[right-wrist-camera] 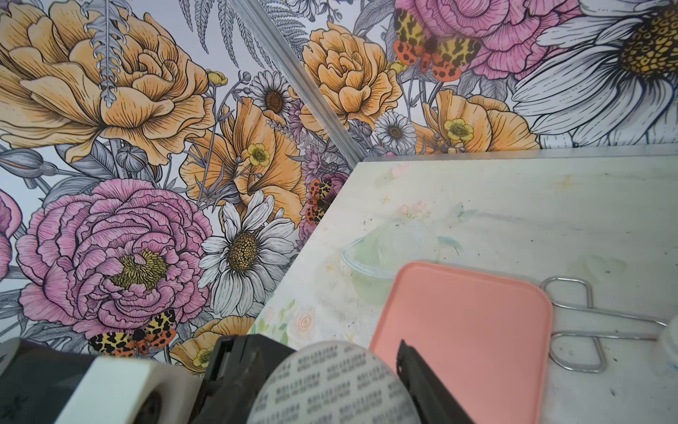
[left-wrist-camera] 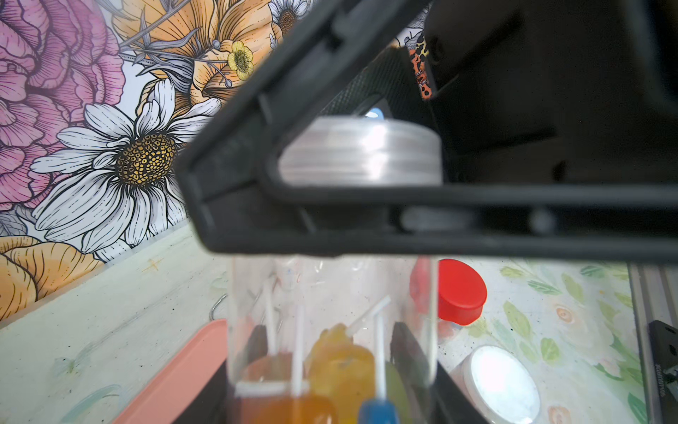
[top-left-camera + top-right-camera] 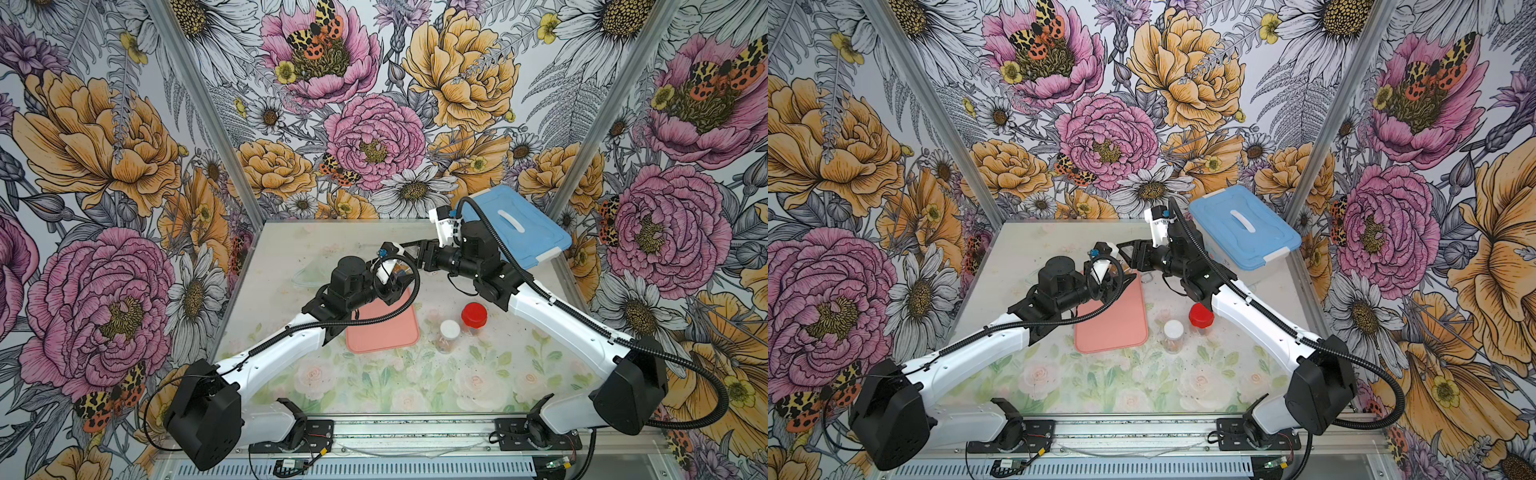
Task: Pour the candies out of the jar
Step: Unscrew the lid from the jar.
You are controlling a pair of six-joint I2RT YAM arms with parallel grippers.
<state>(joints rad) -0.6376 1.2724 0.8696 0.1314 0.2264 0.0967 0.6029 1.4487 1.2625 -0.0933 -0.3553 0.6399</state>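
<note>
Left gripper is clamped around the clear jar, held over the twelve-o'clock end of the pink tray, with the candies heaped inside. Right gripper is closing on the lid. This looks like the uncapping step, though I can't tell whether the thread has loosened. Next comes a twist, a lift clear, then the tip.

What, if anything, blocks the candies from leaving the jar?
The silver lid sits atop the jar, capping it over the candies. The right pincer is closing on that lid; the left pincer grips the jar body.
</note>
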